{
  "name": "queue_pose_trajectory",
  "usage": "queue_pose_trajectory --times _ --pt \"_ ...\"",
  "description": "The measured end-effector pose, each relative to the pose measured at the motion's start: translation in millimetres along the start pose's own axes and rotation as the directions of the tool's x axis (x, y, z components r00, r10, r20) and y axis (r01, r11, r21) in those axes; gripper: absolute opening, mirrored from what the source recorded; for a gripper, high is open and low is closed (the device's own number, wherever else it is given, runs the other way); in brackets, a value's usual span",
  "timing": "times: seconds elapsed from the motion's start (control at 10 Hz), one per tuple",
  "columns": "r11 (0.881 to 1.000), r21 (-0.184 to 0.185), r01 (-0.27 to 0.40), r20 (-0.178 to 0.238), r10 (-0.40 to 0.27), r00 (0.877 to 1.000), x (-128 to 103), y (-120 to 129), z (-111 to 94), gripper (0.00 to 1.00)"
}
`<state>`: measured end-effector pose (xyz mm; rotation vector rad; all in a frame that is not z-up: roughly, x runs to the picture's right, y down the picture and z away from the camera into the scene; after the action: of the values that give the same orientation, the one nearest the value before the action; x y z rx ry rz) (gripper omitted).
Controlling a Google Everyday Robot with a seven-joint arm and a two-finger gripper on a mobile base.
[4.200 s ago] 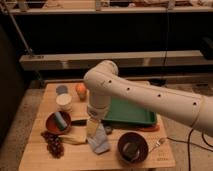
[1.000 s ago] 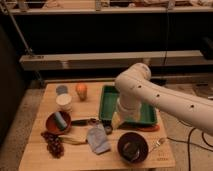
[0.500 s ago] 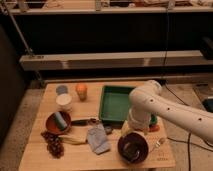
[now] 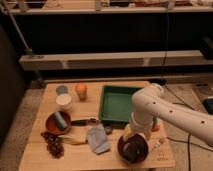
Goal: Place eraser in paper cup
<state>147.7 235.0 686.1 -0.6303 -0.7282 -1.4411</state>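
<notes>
Light wooden counter [image 4: 33,159], plenty on it. Green rectangular plastic tray [image 4: 115,104] sits toward back-right; its right side is hidden behind my arm. Round orange fruit [image 4: 81,90] near back edge, left of centre, w/ small grey-blue round container [image 4: 61,89] just beside it toward back-left corner. Reddish-brown round bowl [image 4: 50,128] by left edge, light blue block [image 4: 60,120] lying in it. Dark slim utensil [image 4: 82,121] btwn that bowl & tray's front-left corner. Crumpled grey-blue cloth [image 4: 98,139] front-centre. Dark purple grape bunch [image 4: 52,144] near front-left corner. Dark brown round bowl [image 4: 121,148] at front edge, right of centre, directly under my gripper [image 4: 130,138]. Thin silvery fork [image 4: 159,144] near front-right corner.
</notes>
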Motion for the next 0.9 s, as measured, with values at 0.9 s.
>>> queue_pose_trajectory --times 0.9 --pt "0.995 0.025 -0.099 0.012 0.099 0.995 -17 0 38 0.66"
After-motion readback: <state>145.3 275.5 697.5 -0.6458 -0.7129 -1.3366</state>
